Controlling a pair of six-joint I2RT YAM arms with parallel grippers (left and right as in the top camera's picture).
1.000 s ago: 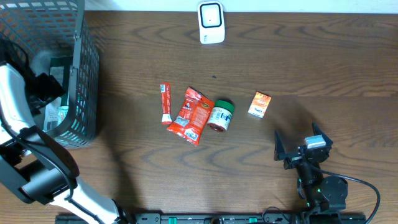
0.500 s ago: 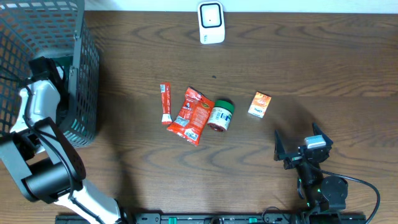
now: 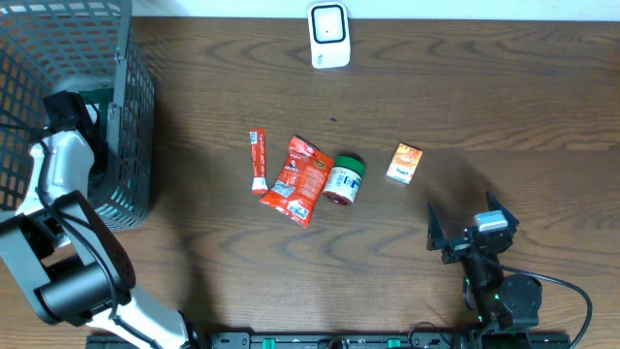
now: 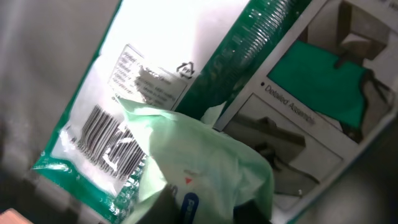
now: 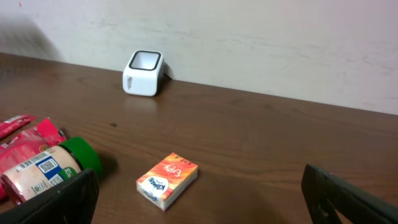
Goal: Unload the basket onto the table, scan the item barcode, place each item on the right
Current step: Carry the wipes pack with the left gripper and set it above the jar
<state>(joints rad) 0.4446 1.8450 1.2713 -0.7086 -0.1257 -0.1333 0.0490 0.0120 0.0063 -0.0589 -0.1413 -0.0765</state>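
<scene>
Left gripper [image 3: 73, 109] is down inside the mesh basket [image 3: 131, 116] at the far left corner of the worktop [image 3: 484, 97]; jaws closed nearly all the way. My left wrist view fills with a crumpled pale green packet [image 4: 199, 155] right at the bottom of the frame where my fingers sit, so I judge the jaws are pinched on it, though the fingertips themselves are barely visible. Under it lies a white and green pouch [image 4: 143, 74] with its barcode [image 4: 109, 140] facing up, and beside that a printed box [image 4: 311, 124] with assembly drawings; the packet's own barcode I cannot find from here. The scanner [image 3: 328, 35] stands at the middle of the far edge, well apart from the basket, window facing up, so whatever I lift must be carried across and turned code-first toward it. Right gripper [image 3: 465, 225] waits near the near edge on the right, jaws spread as wide as they go, holding nothing; likely parked there to take a handover or to keep out of the way. Laid in a row mid-worktop: red stick sachet [image 3: 258, 160], red pouch [image 3: 300, 179], green-lidded jar [image 3: 343, 179] on its side touching the pouch, small orange box [image 3: 405, 163] apart to the right. Risk: thin film, a shallow pinch could slip on the lift.
</scene>
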